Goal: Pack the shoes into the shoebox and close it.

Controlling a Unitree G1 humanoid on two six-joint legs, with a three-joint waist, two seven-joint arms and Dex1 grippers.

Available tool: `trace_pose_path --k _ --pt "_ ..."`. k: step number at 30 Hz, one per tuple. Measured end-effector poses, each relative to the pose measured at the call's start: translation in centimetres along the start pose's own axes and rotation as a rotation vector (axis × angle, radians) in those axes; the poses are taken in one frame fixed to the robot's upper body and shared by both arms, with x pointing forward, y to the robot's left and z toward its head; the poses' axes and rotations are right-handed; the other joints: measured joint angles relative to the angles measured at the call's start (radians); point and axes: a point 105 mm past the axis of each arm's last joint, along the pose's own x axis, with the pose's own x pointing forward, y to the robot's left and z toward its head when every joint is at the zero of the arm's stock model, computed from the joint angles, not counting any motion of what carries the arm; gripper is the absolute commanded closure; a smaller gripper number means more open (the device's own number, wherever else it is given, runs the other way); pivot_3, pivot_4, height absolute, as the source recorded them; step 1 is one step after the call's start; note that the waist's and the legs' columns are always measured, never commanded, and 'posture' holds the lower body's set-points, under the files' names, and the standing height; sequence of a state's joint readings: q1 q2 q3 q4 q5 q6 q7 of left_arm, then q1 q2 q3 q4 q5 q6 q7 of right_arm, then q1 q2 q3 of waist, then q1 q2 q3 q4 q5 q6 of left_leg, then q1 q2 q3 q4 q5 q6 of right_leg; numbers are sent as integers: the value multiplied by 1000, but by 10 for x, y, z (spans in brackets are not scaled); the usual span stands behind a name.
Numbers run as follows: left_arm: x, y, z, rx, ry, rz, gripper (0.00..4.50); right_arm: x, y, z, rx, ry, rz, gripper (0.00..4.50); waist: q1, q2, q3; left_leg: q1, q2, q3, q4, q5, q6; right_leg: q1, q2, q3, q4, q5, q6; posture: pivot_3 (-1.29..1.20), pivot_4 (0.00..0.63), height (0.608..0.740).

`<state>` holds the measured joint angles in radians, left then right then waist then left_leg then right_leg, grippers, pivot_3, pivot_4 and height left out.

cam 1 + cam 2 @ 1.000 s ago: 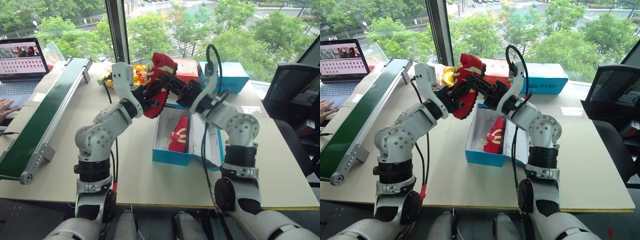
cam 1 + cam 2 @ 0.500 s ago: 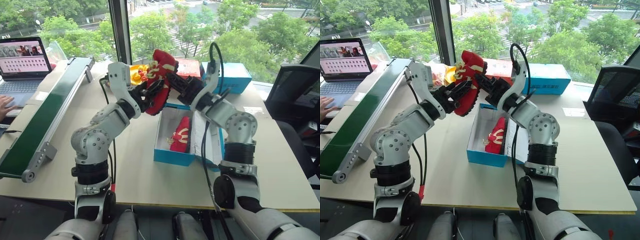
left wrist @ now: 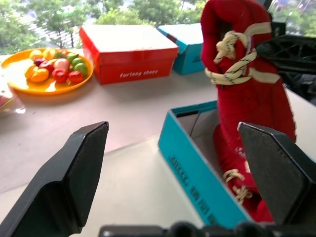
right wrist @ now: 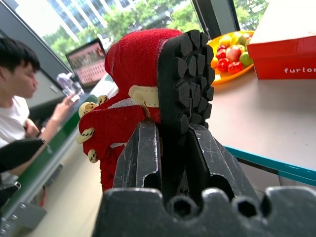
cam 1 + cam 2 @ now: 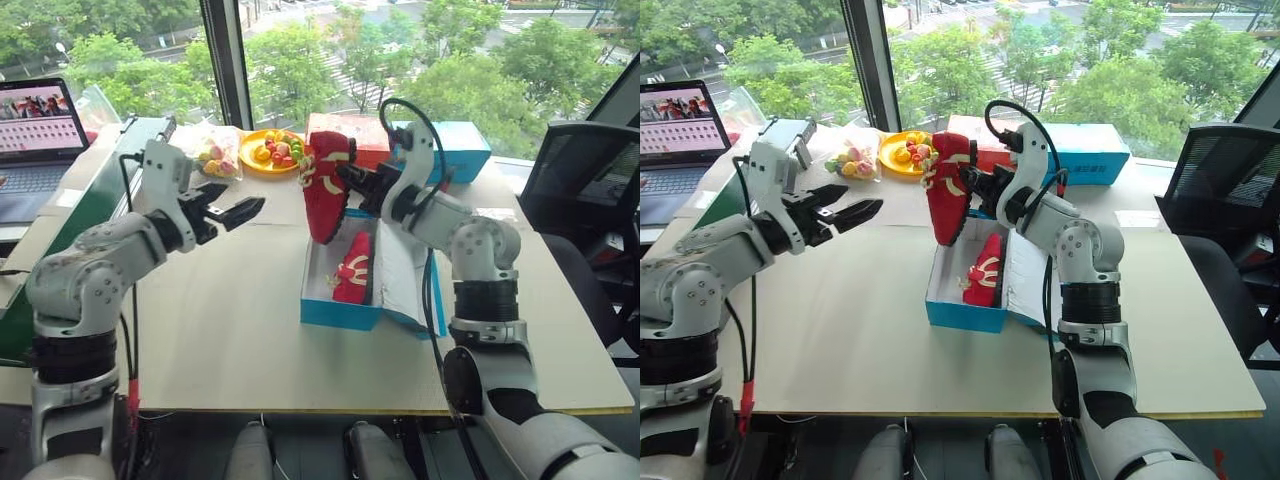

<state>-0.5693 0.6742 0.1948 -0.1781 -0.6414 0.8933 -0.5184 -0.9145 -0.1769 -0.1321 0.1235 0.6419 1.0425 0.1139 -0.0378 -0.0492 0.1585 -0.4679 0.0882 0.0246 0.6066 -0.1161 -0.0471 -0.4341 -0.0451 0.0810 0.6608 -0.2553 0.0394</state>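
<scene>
A red shoe is held upright over the open shoebox by the right gripper, jaws clamped on its sole, while the left gripper is kept wide open, empty, above the worktop; the other shoe is seen inside.

Bright daylight comes through the window behind the bench. Shadows are soft. In the left wrist view, near tool fingers look blurred.

Two red shoes, three shoeboxes (blue open, red, plain blue), one fruit plate, one laptop
</scene>
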Motion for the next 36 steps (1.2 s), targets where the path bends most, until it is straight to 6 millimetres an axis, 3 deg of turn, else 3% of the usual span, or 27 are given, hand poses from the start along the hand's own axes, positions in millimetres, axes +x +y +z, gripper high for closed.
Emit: trace_pose_path --k 10,15,22,29,32,34,36 --pt "3 5 -8 3 23 25 0 -9 2 -26 47 81 -24 4150 -2 0 0 0 0 0 1 0 0 0 0 0 1 0 0 0 150 740" --pt "5 3 -10 2 25 16 0 -8 4 -30 54 87 -21 4150 -2 0 0 0 0 0 0 0 0 0 0 0 1 0 0 0 150 740" --pt "5 4 -10 16 29 27 0 -8 -12 -59 54 159 -72 4150 -2 0 0 0 0 0 1 0 0 0 0 0 1 0 0 0 150 740" --pt "3 5 -13 24 39 35 0 -2 -18 -66 17 166 -74 4150 -3 0 0 1 0 0 1 0 0 1 0 0 1 0 0 0 150 740" --pt "3 5 -15 23 45 34 0 0 -26 -79 -20 196 -94 4150 -2 0 0 1 0 0 1 0 0 2 0 0 1 0 0 0 150 740" --pt "3 6 -15 27 46 38 0 1 -30 -86 -43 213 -103 3172 -1 0 0 1 0 0 1 0 0 2 0 0 1 0 0 0 150 740" --pt "3 6 -15 31 47 41 0 2 -34 -89 -79 218 -121 2726 -1 0 0 6 0 0 1 0 0 6 0 0 1 0 0 0 150 740"
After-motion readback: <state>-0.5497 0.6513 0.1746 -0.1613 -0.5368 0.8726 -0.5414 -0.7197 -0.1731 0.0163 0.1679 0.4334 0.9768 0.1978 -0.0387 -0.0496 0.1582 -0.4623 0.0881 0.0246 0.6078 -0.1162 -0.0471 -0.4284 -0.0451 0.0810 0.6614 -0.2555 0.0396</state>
